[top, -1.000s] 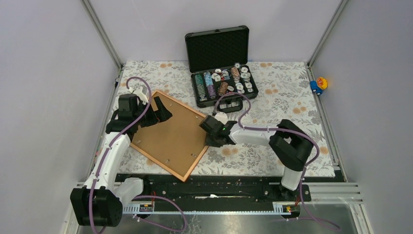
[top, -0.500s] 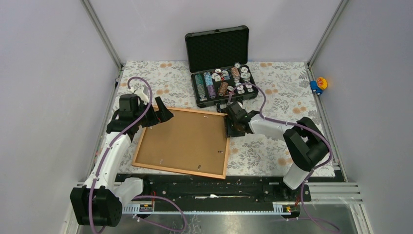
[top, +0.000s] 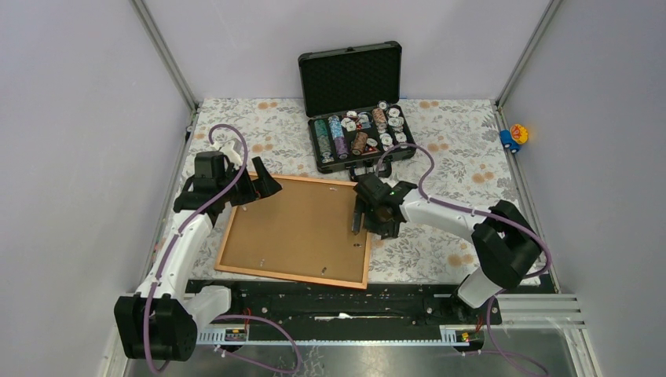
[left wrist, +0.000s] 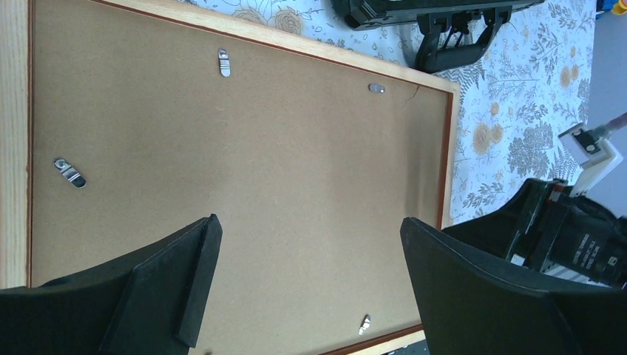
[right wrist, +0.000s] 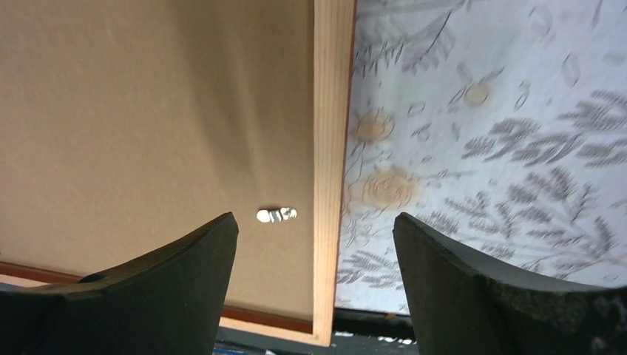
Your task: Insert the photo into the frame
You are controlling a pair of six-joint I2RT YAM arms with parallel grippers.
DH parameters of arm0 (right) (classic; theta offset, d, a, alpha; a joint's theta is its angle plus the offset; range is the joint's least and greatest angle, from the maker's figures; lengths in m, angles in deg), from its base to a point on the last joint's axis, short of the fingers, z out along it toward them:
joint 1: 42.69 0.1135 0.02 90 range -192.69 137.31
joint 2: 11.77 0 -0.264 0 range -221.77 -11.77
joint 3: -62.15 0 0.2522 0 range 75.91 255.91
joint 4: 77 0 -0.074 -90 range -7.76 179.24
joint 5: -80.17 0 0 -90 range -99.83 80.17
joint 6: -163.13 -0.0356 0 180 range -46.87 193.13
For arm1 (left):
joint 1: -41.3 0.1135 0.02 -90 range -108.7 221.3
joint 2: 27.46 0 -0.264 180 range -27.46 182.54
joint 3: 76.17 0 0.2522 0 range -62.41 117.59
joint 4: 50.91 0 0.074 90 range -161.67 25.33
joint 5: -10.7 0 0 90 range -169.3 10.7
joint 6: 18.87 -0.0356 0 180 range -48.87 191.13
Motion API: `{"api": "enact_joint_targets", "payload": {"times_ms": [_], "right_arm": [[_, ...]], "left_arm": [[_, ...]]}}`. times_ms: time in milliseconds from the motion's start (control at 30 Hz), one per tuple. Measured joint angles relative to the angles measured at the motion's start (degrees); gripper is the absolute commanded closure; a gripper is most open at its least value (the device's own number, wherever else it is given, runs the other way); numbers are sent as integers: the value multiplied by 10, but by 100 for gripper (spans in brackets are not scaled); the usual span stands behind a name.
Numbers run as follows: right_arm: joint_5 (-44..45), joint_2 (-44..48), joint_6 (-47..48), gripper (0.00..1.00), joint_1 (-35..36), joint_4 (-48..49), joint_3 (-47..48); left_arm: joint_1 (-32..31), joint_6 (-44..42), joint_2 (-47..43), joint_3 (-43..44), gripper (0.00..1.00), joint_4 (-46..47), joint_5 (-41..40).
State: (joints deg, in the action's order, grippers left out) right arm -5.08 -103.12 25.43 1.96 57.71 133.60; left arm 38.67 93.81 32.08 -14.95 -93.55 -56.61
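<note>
Frame (left wrist: 15, 133) lies back-up; front hidden.

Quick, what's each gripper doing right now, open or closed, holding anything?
Left gripper: open, holding nothing.
Right gripper: open, holding nothing, above the frame edge.

Lab cell, grey wall panels (top: 78, 118)

The frame (top: 290, 276) is orange-brown and its backing board (top: 294, 228) plain brown; the bench (top: 463, 157) has white cloth with grey leaves and orange flowers.
</note>
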Motion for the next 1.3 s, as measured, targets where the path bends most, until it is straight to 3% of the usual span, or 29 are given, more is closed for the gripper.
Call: {"api": "enact_joint_targets", "payload": {"times_ms": [300, 633, 1133, 1267, 1300], "right_arm": [[20, -17, -137, 19, 61, -29, -1], [31, -64, -193, 29, 83, -33, 6], [41, -57, -176, 77, 88, -39, 4], [50, -54, -141, 99, 93, -38, 3], [51, -55, -127, 100, 94, -35, 3]], "left_arm": [[-1, 0, 6, 0, 1, 1, 11], [-5, 0, 8, 0, 1, 1, 14], [-5, 0, 11, 0, 1, 1, 16], [-5, 0, 11, 0, 1, 1, 16], [-5, 0, 11, 0, 1, 1, 16]]}}
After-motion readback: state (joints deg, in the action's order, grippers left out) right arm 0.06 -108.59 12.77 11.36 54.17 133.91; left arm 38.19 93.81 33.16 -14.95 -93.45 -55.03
